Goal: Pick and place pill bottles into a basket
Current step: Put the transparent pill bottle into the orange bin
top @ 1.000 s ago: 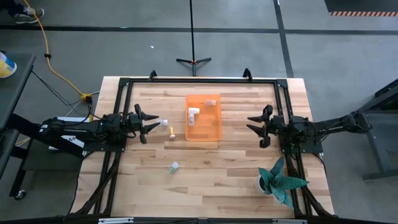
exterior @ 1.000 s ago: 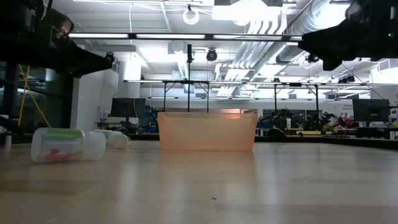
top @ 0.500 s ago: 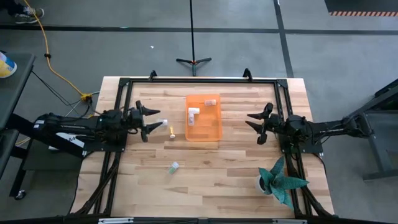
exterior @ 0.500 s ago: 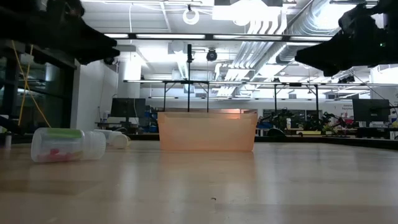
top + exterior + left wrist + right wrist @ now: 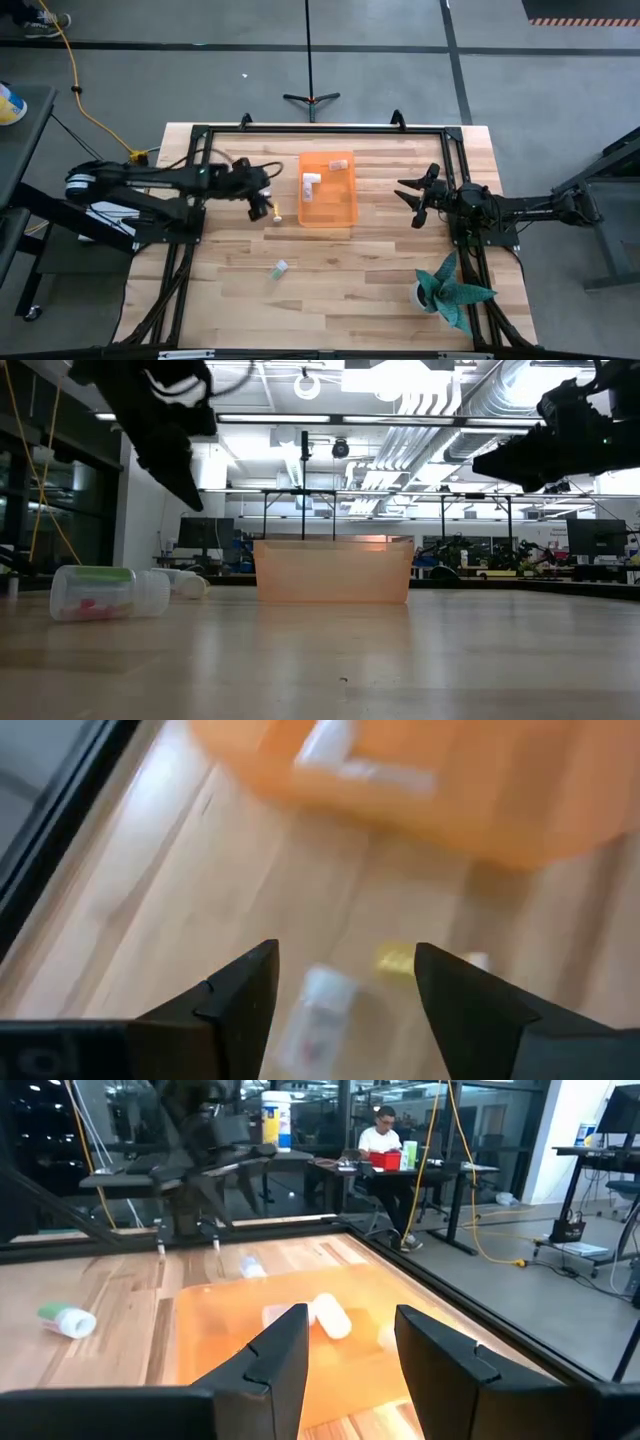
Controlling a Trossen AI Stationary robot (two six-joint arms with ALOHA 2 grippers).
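My left gripper (image 5: pixel 257 203) is open and points down over a clear white-capped pill bottle (image 5: pixel 318 1010) that lies on its side on the table. In the left wrist view its fingers stand on either side of the bottle, above it. An amber bottle (image 5: pixel 276 212) lies on its side just beside it, toward the orange basket (image 5: pixel 343 208). The basket holds three white bottles (image 5: pixel 311 181). A green-labelled bottle (image 5: pixel 279 268) lies on its side nearer the table's front. My right gripper (image 5: pixel 413 196) is open and empty, hovering right of the basket.
A teal spiky plant in a white pot (image 5: pixel 450 290) stands at the front right. A black frame (image 5: pixel 320 129) runs around the work area. In the right wrist view, a seated person (image 5: pixel 385 1140) shows in the room beyond the table.
My left gripper has gone toward the table's right edge, sinking and tipping from level to pointing down, and now stands over the clear bottle. It has stayed open. My right gripper has shifted slightly toward the far edge. The bottles and basket have not moved.
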